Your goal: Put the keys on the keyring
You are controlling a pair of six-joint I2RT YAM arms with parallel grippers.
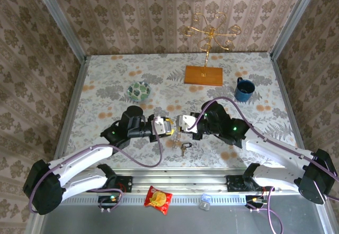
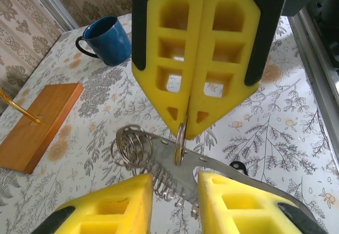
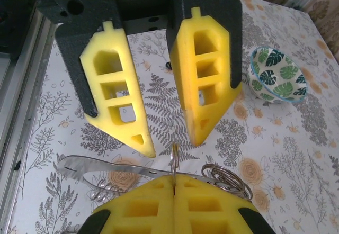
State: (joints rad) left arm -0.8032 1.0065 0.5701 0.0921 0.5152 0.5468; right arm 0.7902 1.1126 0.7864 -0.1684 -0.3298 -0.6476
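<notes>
My right gripper [image 3: 174,181] has its pads pressed together, pinching the thin keyring [image 3: 174,157] edge-on. My left gripper [image 2: 175,183] has its fingers spread either side of a flat silver blade [image 2: 168,162]. The keys [image 1: 183,149] sit at six o'clock of both grippers.

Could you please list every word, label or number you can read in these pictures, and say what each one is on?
Nothing is readable.
Red and yellow snack packet: print too small to read.
Blue mug and leaf-patterned bowl: no lettering visible.
</notes>
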